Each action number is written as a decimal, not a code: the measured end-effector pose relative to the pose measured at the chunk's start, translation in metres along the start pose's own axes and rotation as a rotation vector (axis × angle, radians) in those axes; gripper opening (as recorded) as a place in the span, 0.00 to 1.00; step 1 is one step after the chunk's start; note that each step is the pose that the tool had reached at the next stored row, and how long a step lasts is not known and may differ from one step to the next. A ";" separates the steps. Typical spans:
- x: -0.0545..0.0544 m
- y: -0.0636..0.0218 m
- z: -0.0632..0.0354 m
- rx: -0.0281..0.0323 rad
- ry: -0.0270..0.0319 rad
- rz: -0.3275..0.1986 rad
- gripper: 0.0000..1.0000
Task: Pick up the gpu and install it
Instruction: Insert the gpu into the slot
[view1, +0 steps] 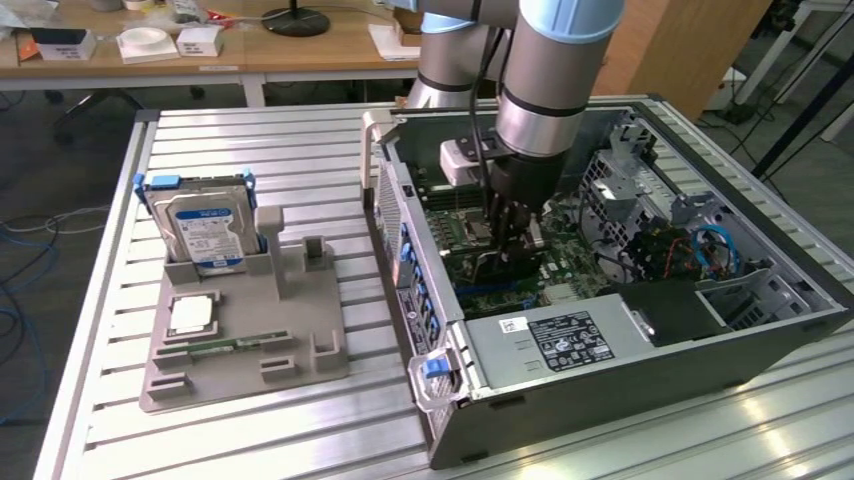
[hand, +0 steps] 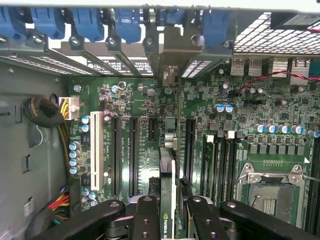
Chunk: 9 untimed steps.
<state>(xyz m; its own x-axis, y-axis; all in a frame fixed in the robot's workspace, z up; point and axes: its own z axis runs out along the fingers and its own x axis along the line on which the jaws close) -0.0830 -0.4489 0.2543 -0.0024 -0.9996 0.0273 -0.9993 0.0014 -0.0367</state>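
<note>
The black multi-link gripper (hand: 170, 212) is closed edge-on around the gpu (hand: 167, 187), a thin dark-green card seen from its top edge, whose near end carries a green-and-white logo too cropped to read. The fingers (hand: 146, 220) press on the card from both sides. The card stands upright over the green motherboard (hand: 240, 107), its far end reaching the metal bracket (hand: 172, 47) at the case's rear wall, in line with the long black expansion slots (hand: 134, 155); whether it is fully seated cannot be told. Beside these slots lies one white slot (hand: 93, 152), with small white printing next to it that is too fine to read.

In the exterior view the grey and pale-blue robot arm (view1: 547, 90) reaches straight down into the open black tower computer case (view1: 627, 390), the gripper (view1: 507, 225) deep among the boards. The silver power supply (view1: 547, 345) near the gripper bears a black label with white text and a small white barcode sticker, both illegible.

Well apart from the gripper, towards the exterior view's left, a grey parts holder (view1: 247, 345) stands on the ribbed aluminium table (view1: 267, 150), carrying an upright silver hard drive with a blue-white label (view1: 203, 232) and a slim green memory stick (view1: 224, 347). Beyond the table are wooden desks (view1: 200, 50) and a grey floor.
</note>
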 end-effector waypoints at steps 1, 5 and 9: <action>0.000 0.0000 0.0009 0.0000 0.0001 0.000 0.26; -0.001 0.0002 0.0027 -0.0002 0.0006 0.000 0.26; -0.001 0.0003 0.0048 -0.0001 0.0003 0.000 0.26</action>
<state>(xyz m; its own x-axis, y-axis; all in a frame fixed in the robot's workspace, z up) -0.0832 -0.4483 0.2495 -0.0024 -0.9996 0.0275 -0.9993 0.0014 -0.0366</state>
